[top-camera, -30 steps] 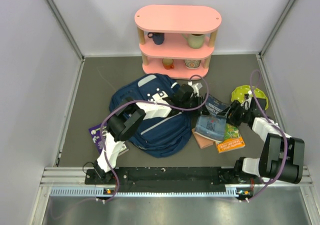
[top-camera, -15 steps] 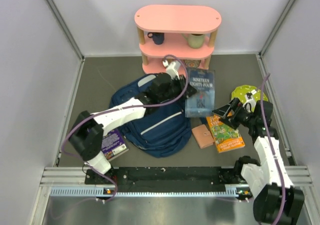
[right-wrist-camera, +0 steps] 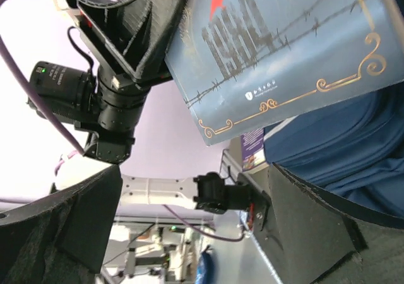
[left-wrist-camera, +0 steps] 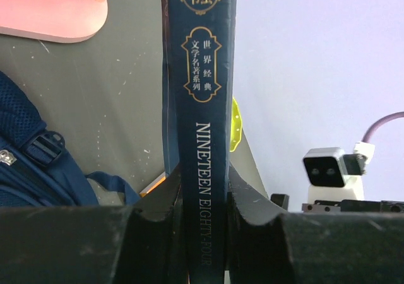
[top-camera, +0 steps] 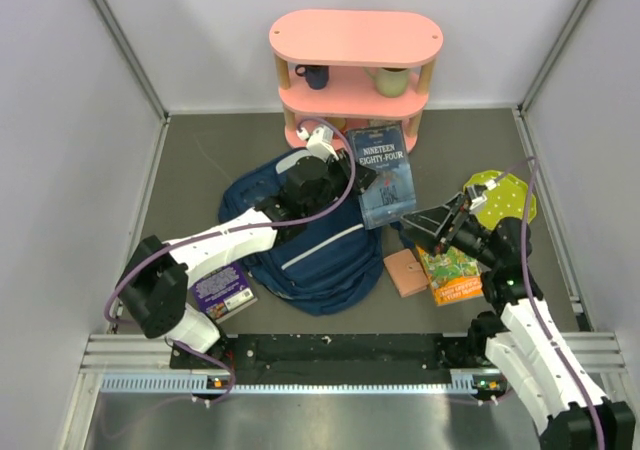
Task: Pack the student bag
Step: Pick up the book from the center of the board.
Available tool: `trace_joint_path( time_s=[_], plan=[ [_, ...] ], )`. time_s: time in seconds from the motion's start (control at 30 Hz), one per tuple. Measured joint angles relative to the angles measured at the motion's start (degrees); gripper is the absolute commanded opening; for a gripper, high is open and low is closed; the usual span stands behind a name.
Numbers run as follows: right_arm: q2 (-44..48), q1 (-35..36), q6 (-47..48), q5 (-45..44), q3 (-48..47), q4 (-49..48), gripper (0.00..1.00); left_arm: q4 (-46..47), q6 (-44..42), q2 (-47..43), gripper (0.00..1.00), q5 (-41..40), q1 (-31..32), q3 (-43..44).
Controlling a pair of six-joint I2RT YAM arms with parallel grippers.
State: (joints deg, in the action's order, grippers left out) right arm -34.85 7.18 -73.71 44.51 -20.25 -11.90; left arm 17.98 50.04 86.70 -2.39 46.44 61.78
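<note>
Okay, grey counter (top-camera: 180,190), walled on three sides. The pink three-tier shelf (top-camera: 355,35) stands at the back, centre. The student bag (top-camera: 320,260) lies flat just in front of it, a bit left of centre, navy with thin white stripes and a white patch near its top.

The left arm reaches across the bag. The left hand (top-camera: 345,177) is clamped on the spine of a blue book (top-camera: 383,175) titled Nineteen Eighty-Four. That book is held up at the bag's far right corner and blocks part of the shelf's lowest tier. The right hand (top-camera: 437,228) sits just right of the book, fingers spread wide, nothing between them.

An orange-and-green book (top-camera: 450,275) lies flat below the right hand. A small tan wallet (top-camera: 405,270) lies just beside it, near the bag's right edge. A purple book (top-camera: 225,288) sits at the bag's near left, partly under the left arm. A green spotted plate (top-camera: 500,195) lies near the right wall. On the middle tier are a dark blue mug (top-camera: 312,75) and a pale green mug (top-camera: 392,80).
</note>
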Motion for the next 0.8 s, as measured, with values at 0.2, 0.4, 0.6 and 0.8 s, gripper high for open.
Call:
trace_joint_path(
  time_s=[0.2,0.4,0.6,0.8],
  plan=[
    [-6.78,8.31,-7.69,-5.62,1.36,-8.5,0.98,1.66,0.94,-0.37,0.0,-1.57,0.02,-0.52],
    [-13.51,11.98,-13.2,-10.99,3.02,-17.51,0.98,2.86,1.16,-2.67,0.0,-1.55,0.02,-0.57],
    [-20.0,12.59,-15.1,-14.93,3.13,-28.13,0.98,4.74,2.16,-4.63,0.0,-0.59,0.02,-2.12],
    [-30.32,12.79,-18.29,-16.24,3.13,-42.32,0.96,6.51,4.26,-4.85,0.0,0.17,0.0,-4.55]
  ],
)
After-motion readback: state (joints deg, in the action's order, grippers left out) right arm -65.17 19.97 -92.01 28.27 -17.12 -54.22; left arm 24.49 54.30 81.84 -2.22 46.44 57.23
